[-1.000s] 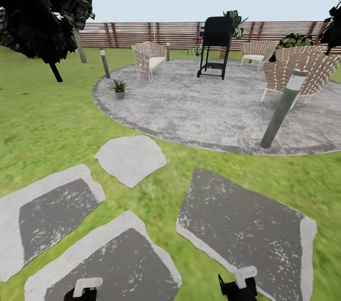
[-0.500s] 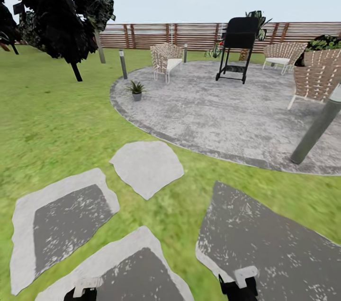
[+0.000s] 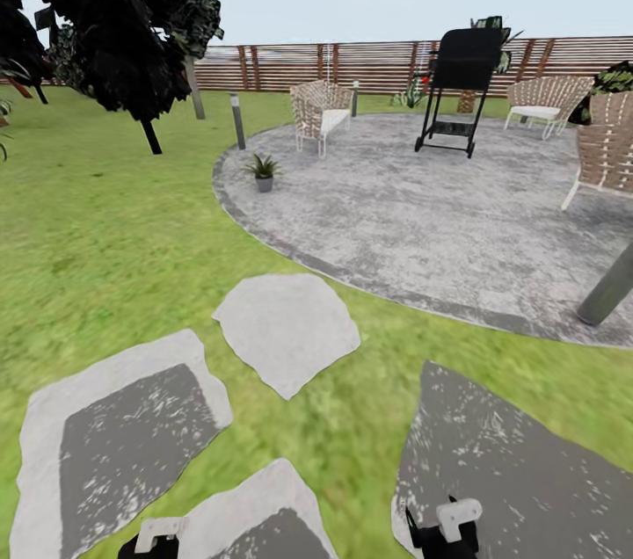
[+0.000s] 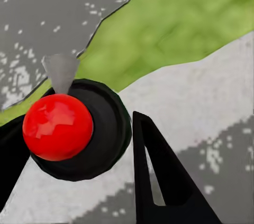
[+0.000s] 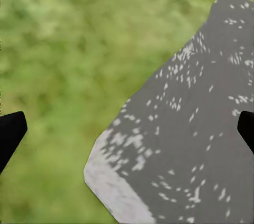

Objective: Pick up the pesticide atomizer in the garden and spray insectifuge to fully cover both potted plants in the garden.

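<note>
The garden lawn [image 3: 105, 234] lies ahead, with grey stepping stones [image 3: 286, 330] and a round paved patio [image 3: 422, 207]. One small potted plant [image 3: 264, 170] stands at the patio's near left rim, far ahead of both arms. The pesticide atomizer is in view at my left gripper. My left gripper [image 3: 156, 537] and right gripper [image 3: 447, 526] hang low at the picture's lower edge. In the left wrist view the left gripper [image 4: 74, 129] holds the atomizer, black and round with a red ball [image 4: 57, 126]. The right gripper [image 5: 129, 129] is open and empty above grass and a stone [image 5: 185, 145].
A grey bollard [image 3: 607, 291] leans in at the right. Thin lamp posts [image 3: 237, 119] stand by the patio's left edge. Wicker chairs [image 3: 318, 109], [image 3: 607, 150] and a black grill [image 3: 457, 89] stand on the patio. A dark tree [image 3: 123, 14] rises at the left, a slatted fence [image 3: 369, 65] behind.
The whole view has shifted: patio, plant and stones slide right and down, and the bollard slips toward the right edge. The camera moved. Both grippers keep their place in the picture.
</note>
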